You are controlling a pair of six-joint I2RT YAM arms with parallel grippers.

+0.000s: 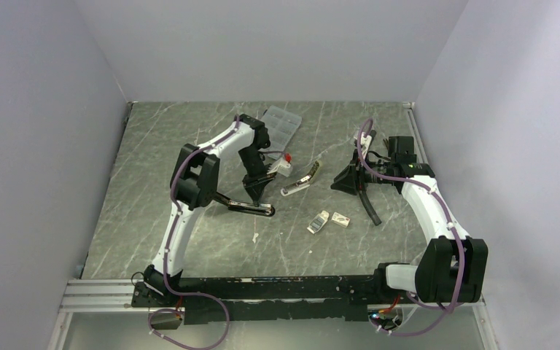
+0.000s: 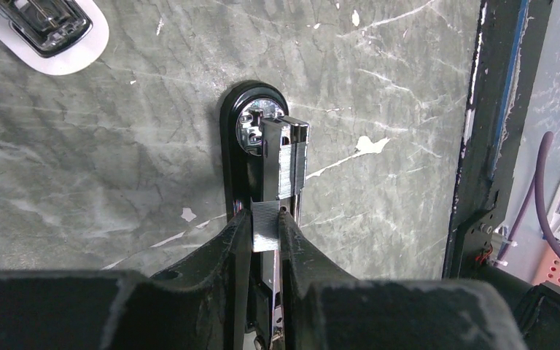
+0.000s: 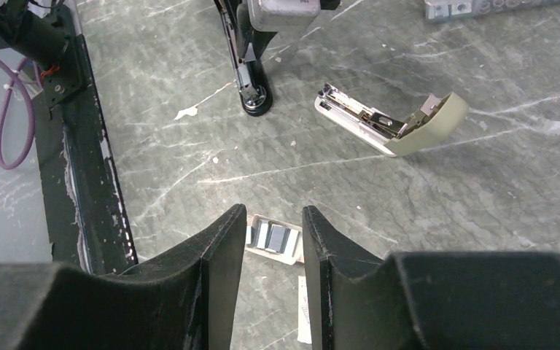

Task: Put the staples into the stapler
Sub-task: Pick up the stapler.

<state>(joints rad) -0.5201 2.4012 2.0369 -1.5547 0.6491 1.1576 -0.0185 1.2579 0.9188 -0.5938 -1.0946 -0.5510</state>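
Note:
A black stapler (image 1: 246, 208) (image 2: 235, 157) lies opened flat on the table, its silvery magazine (image 2: 277, 149) facing up. My left gripper (image 2: 265, 215) (image 1: 257, 191) stands right over it, shut on a short strip of staples (image 2: 265, 227) held at the magazine channel. More staples (image 3: 271, 237) lie in the small white cardboard tray (image 1: 319, 222); its sleeve (image 1: 340, 219) lies beside it. My right gripper (image 3: 272, 215) (image 1: 350, 179) hovers open behind that tray, nothing between its fingers.
A beige stapler (image 1: 300, 182) (image 3: 390, 120) lies open between the arms. A clear compartment case (image 1: 281, 122) sits at the back. A black curved cable (image 1: 370, 208) lies under the right arm. White scraps (image 2: 368, 144) dot the table. The black base rail (image 3: 80, 160) runs along the near edge.

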